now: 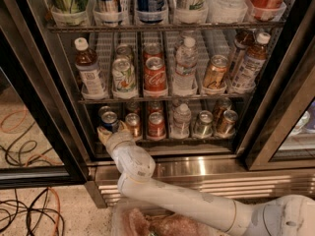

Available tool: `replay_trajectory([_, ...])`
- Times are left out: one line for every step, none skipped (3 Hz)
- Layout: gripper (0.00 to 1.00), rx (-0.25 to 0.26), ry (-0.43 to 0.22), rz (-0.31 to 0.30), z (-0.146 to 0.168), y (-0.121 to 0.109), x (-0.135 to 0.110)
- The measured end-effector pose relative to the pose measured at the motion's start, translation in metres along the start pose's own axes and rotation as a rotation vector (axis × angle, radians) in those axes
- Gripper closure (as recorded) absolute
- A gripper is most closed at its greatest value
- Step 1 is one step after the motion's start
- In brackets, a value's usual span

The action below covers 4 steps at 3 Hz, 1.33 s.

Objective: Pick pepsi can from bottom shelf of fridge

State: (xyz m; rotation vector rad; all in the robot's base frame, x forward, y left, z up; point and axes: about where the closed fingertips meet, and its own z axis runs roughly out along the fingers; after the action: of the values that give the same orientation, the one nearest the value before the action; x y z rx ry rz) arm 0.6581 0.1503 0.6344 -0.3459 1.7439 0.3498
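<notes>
Floor: pale speckled flooring point(34, 213) in front of the cooler, with black and orange cables point(22, 154) lying loose at the left.
Fridge: tall display cooler with black door frames point(47, 107), its door open, wire racks full of drinks, and a shiny slatted steel base point(211, 168) below.
Bottom shelf: the lowest wire rack point(197, 140), with a thin front rail and clear lane cups, just above the steel base.
Row on that shelf: from the left, the pepsi can point(109, 120), a gold-brown can point(133, 124), a red Coca-Cola can point(156, 125), a water bottle point(182, 120), a silver can point(203, 124) and another golden can point(227, 122).
Pepsi can: upright at the front of the far-left lane, blue body with a silver top, with another can behind it.
Arm: white, jointed arm point(177, 200) rising from the lower right and bending up to the rack's left end.
Gripper: the gripper point(112, 131) is at the front rail, right at the foot of the pepsi can and overlapping its lower part.
Grip: it is clamped on the can.
</notes>
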Motion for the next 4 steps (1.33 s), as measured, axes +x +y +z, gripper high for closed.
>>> replay_trajectory([1.00,0.018,0.071,0.075,-0.028,0.012,0.011])
replay_trajectory([1.00,0.047,0.139,0.161,-0.058,0.027,0.027])
replay_trajectory([1.00,0.061,0.203,0.199,-0.080,0.037,0.041])
replay_trajectory([1.00,0.065,0.208,0.179,-0.079,0.035,0.042])
